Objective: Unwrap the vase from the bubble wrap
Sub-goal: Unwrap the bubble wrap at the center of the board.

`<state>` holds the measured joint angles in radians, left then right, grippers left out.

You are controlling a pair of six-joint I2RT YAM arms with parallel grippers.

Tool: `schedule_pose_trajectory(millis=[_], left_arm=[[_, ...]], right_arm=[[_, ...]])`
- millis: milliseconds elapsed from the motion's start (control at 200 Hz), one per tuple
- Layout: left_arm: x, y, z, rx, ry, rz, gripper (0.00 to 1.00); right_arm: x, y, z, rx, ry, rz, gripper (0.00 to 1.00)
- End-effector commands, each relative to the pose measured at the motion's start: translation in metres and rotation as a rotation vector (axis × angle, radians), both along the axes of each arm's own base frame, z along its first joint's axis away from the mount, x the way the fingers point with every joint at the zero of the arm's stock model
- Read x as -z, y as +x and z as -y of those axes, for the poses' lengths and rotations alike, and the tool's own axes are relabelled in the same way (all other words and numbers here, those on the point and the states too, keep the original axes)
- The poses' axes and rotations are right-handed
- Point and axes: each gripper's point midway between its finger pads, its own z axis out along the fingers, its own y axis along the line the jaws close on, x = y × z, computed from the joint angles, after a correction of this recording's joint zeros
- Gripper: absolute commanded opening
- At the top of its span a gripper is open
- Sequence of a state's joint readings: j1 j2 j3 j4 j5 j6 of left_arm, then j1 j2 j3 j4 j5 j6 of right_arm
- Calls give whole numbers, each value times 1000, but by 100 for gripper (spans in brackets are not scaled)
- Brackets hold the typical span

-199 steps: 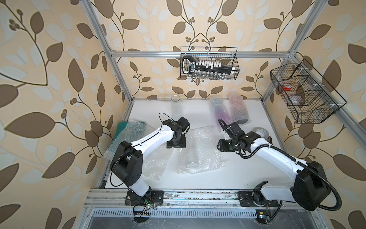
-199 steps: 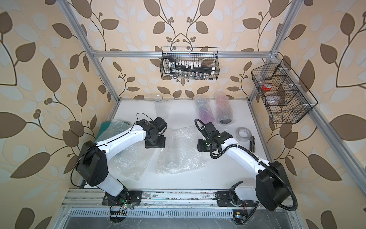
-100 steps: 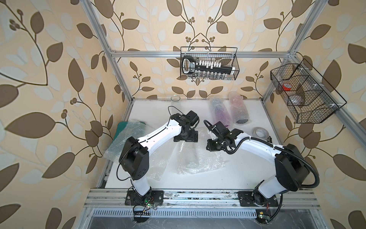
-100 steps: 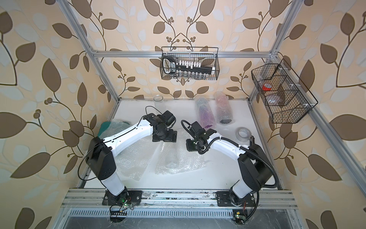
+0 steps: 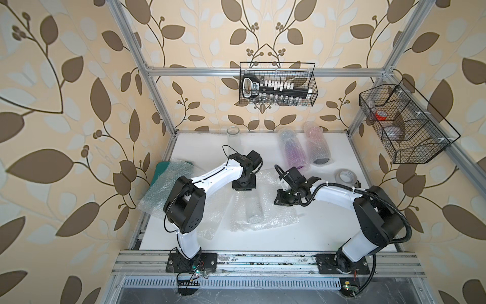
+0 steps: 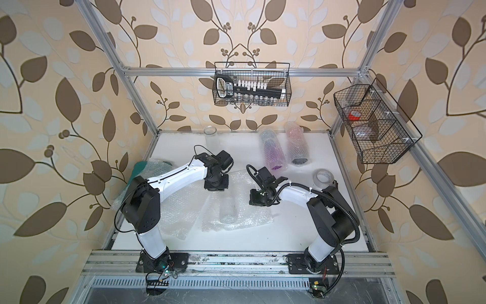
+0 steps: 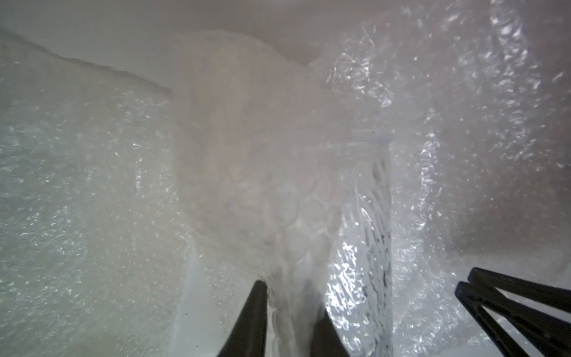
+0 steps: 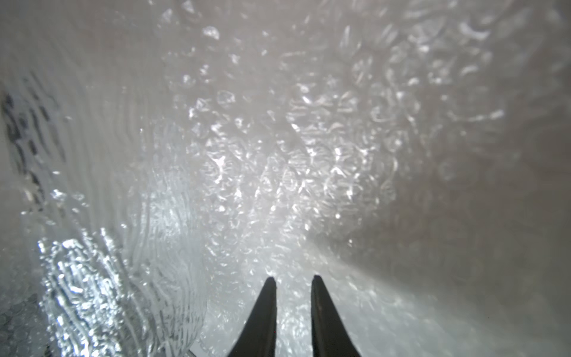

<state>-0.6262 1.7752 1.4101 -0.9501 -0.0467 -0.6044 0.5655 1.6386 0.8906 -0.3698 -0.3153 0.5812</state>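
Two grippers meet on one sheet, one on each side of the vase point(image 5: 253, 208), and that layout is what I am steering by. The vase lies on its side on the opened bubble wrap point(image 5: 278, 217). Its long axis runs front to back, with the open mouth at the front. In both top views the glass looks bare along its upper side, and the sheet spreads out to either side of it. I cannot tell whether a thin layer is draped over it.

The left gripper point(image 7: 285, 290) sits beside the vase near its closed far end, a little to the left of its axis. In its wrist view the jaws are closed on a gathered fold of wrap that rises between them, and the ribbed glass runs away just beside that fold. The right gripper point(image 8: 293, 279) stands just beside the vase's right flank, nearer the far end than the mouth. Its jaws are drawn close with only a narrow slit between them, and wrap fills that slit. I read this as a pinch on the sheet, though I am less sure of it than on the left.

That puts the vase's axis between the two holds. I judge the next move to be a pull away from the vase, across its axis, to peel the sheet off sideways. The vase is round and rests on the very sheet being pulled, so I expect it could roll. I would draw the wrap slowly.
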Motion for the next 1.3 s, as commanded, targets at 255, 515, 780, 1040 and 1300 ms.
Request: schedule_pose_trajectory(millis=[255,515,780,1040,1300], left_arm=[[2,-22,-71,-139,-45,-14,15],[25,-22,-96,-203,-89,-41,23],[44,-13,-123,-230,4,-54,53],[-8,-1,-142,-206,111,37,89],[-76,-6,-86,-135,-77,115,94]], right_arm=[[8,-5,4,0,-3,-26,22],[10,-8,9,5,-18,-27,22],[-5,-3,9,10,-14,6,23],[-37,8,7,5,-7,75,28],[-86,22,9,-15,-17,204,49]])
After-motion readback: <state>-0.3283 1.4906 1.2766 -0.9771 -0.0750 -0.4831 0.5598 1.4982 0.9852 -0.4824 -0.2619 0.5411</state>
